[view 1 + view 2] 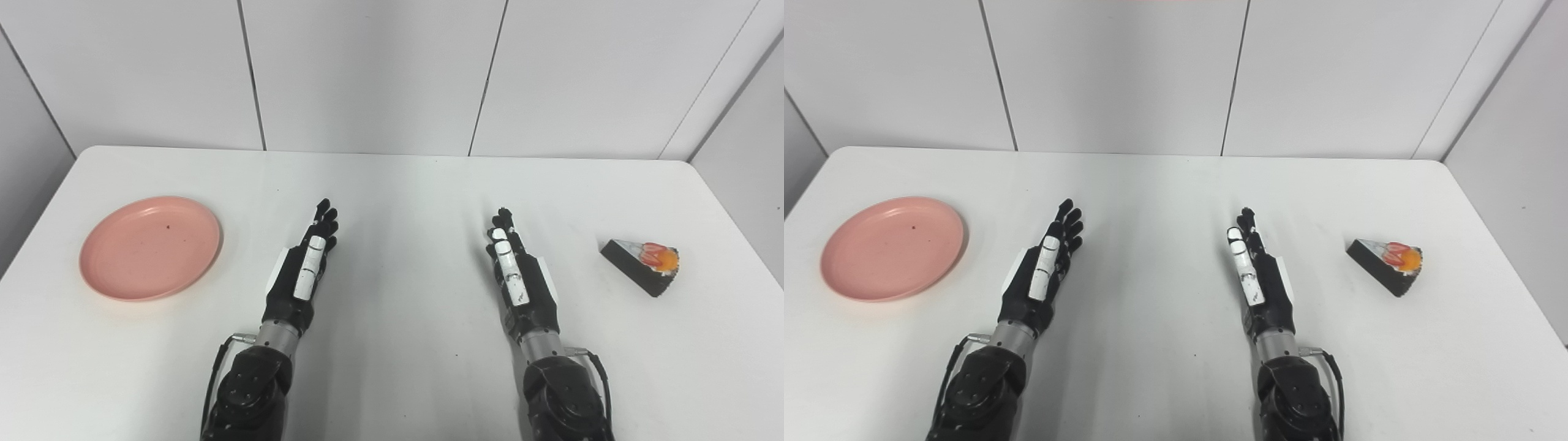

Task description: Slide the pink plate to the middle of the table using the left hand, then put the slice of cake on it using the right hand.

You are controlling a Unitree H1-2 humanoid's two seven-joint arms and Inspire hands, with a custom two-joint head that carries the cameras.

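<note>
A round pink plate (150, 247) lies flat at the left side of the white table (398, 184), with nothing on it. The slice of cake (643, 264), dark with white icing and red-orange fruit on top, sits at the right side. My left hand (304, 266) rests edge-up near the table's middle left, fingers straight, holding nothing, a hand's width to the right of the plate. My right hand (516, 269) mirrors it at middle right, also open with fingers extended, well to the left of the cake.
White panelled walls (367, 67) close off the table's far edge and both sides. The table's rounded far corners show at upper left and upper right.
</note>
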